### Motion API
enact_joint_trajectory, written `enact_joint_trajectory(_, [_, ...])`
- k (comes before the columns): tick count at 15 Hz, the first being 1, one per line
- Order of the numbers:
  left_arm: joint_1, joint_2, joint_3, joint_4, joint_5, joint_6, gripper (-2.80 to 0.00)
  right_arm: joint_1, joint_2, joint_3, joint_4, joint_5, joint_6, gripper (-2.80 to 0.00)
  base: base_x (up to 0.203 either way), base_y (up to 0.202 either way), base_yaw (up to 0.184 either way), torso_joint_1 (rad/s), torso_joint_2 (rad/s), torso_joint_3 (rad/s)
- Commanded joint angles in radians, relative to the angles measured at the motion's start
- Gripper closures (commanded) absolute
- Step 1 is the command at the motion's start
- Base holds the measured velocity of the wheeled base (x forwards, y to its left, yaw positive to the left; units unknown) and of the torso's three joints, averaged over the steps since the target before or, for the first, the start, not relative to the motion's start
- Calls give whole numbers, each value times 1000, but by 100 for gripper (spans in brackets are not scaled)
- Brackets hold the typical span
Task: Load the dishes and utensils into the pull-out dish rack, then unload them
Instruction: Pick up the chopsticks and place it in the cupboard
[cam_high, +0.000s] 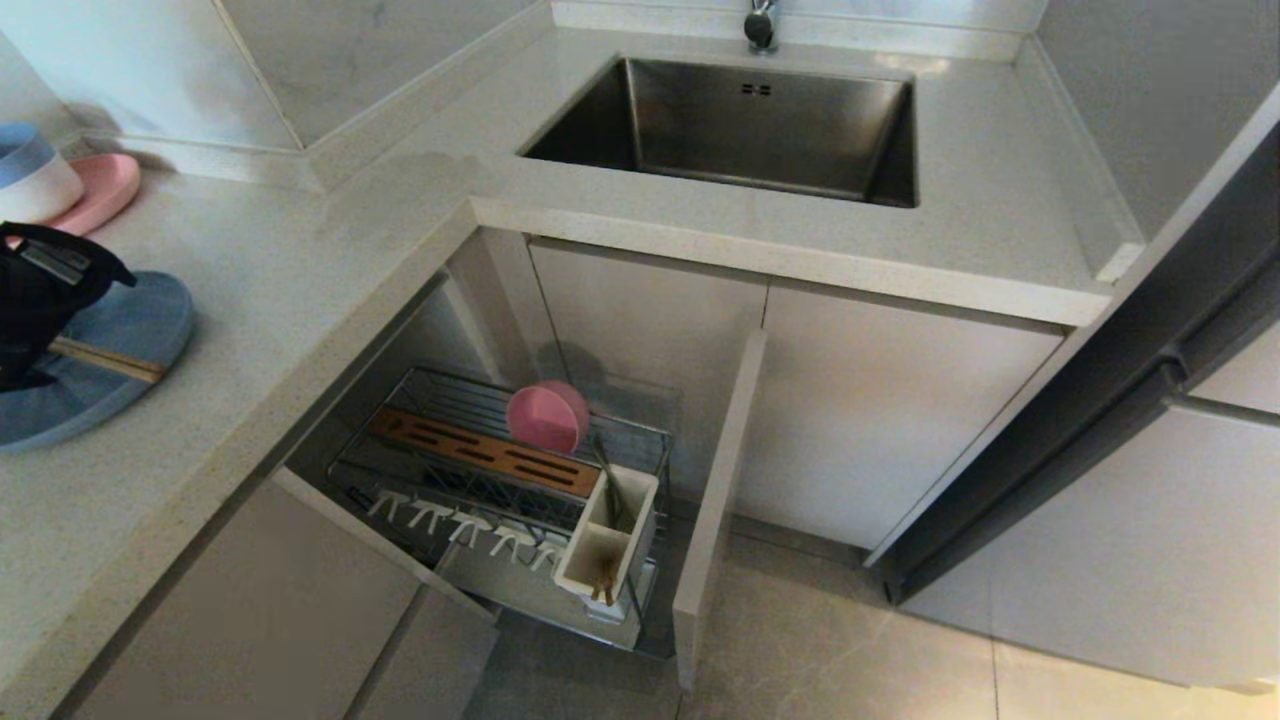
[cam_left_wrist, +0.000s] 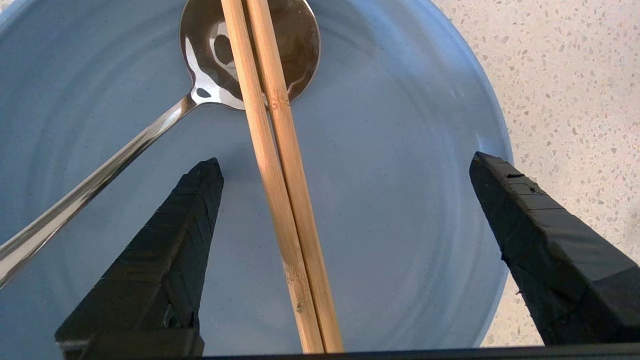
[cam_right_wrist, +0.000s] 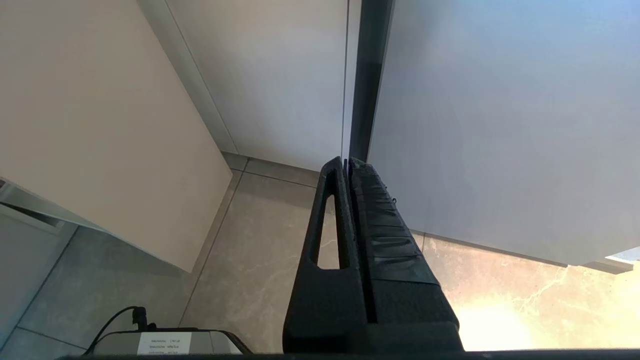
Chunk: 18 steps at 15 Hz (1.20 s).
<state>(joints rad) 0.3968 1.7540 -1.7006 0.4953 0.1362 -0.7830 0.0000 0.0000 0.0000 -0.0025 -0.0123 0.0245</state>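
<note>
The left gripper (cam_left_wrist: 347, 165) hangs with its jaws spread wide over the blue plate (cam_left_wrist: 400, 225), grasping nothing. One black finger (cam_left_wrist: 170, 240) stands above the plate's floor; the other finger (cam_left_wrist: 545, 235) stands at the plate's rim, partly over the speckled countertop (cam_left_wrist: 575, 75). Between the two fingers, closer to the first, the pair of chopsticks (cam_left_wrist: 280, 175) lies side by side across the plate, running from under the gripper's body out past the fingertips. Their far part crosses over the bowl of the silver spoon (cam_left_wrist: 210, 65), whose handle slants away beyond the first finger towards the plate's edge. Whether the fingers touch the plate cannot be told.

In the head view the left arm covers part of the plate (cam_high: 130, 330) at the counter's left end. Just behind it sit a blue-and-white bowl (cam_high: 30, 175) and a pink plate (cam_high: 105, 190). Well apart from the gripper, below the counter's edge, the pull-out dish rack (cam_high: 480, 460) stands drawn out of the cabinet. The pink bowl (cam_high: 547, 416) stands on edge at its back by the brown wooden strip, and a white utensil box (cam_high: 610, 540) sits near the rack's beige front panel (cam_high: 715, 520). Further off is the steel sink (cam_high: 740, 130).

The right gripper (cam_right_wrist: 347, 165) is clenched shut on nothing, pointing mostly forward towards the cabinet fronts above the tiled floor (cam_right_wrist: 260, 260).
</note>
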Motion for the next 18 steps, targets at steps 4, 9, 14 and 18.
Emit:
enact_joint_trajectory(4, [0, 5, 9, 6, -1, -5, -280, 0, 2, 0, -1, 0, 0, 0, 0, 0, 0, 0, 0, 0])
enact_joint_trajectory(9, [0, 4, 11, 6, -11, -5, 0, 0, 0, 0, -1, 0, 0, 0, 0, 0, 0, 0, 0, 0])
enact_joint_trajectory(14, [2, -2, 18, 6, -20, -5, 0, 0, 2, 0, -1, 0, 0, 0, 0, 0, 0, 0, 0, 0])
enact_joint_trajectory(18, [0, -5, 24, 6, -21, -5, 0, 0, 1, 0, -1, 0, 0, 0, 0, 0, 0, 0, 0, 0])
